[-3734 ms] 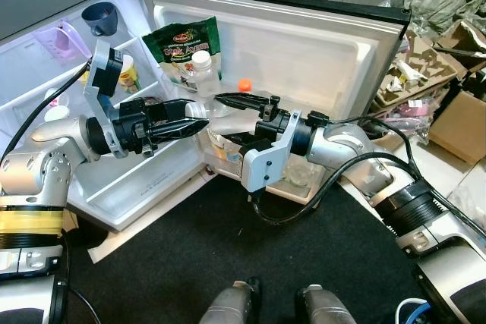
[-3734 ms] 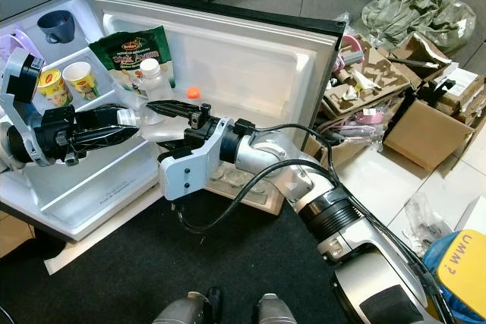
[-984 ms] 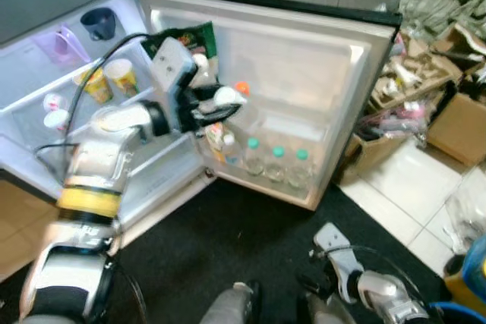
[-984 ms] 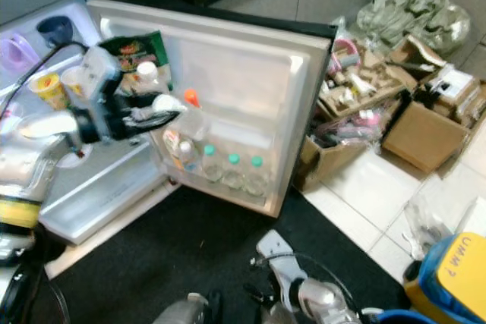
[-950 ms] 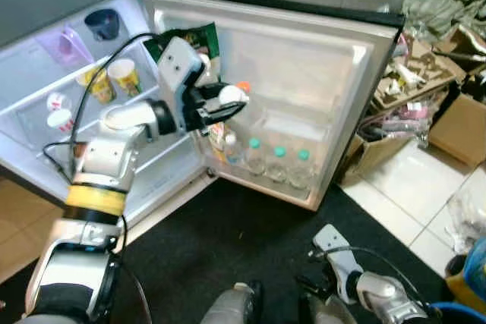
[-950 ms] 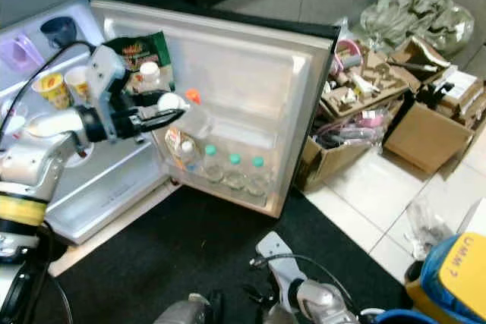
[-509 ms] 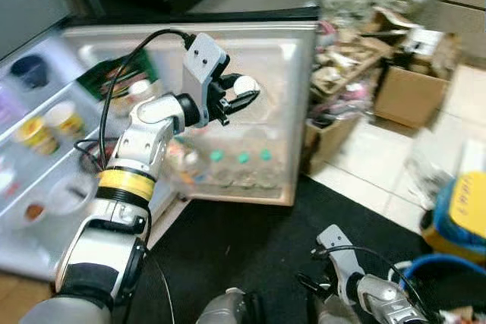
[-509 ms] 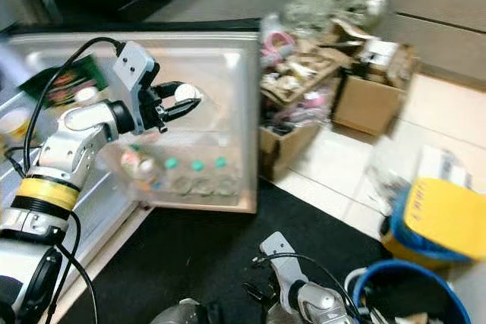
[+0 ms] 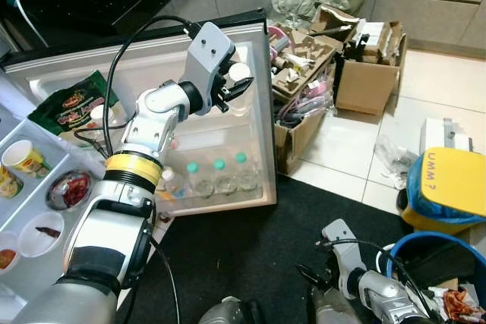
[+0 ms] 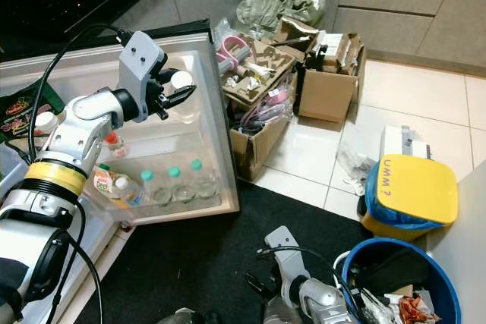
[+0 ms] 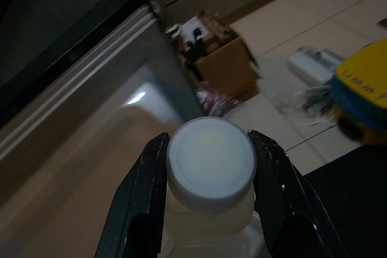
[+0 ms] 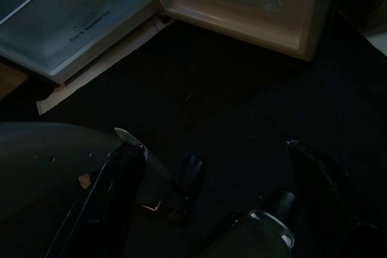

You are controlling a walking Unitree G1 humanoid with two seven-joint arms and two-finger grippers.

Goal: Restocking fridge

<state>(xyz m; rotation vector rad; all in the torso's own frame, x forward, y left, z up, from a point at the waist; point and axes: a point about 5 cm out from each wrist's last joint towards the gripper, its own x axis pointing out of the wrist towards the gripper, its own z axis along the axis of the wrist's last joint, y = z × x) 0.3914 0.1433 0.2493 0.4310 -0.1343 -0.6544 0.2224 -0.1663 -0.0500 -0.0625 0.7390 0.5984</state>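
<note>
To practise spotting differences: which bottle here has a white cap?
The bottle held between the left gripper's fingers; some door-shelf bottles have white caps too, others green or red.

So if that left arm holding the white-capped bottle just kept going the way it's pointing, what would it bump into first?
Probably the open fridge door. The left gripper, its fingers shut on the bottle, points toward the door's outer edge, with cardboard boxes on the floor beyond. Depth is unclear, so it might slip past the edge.
</note>
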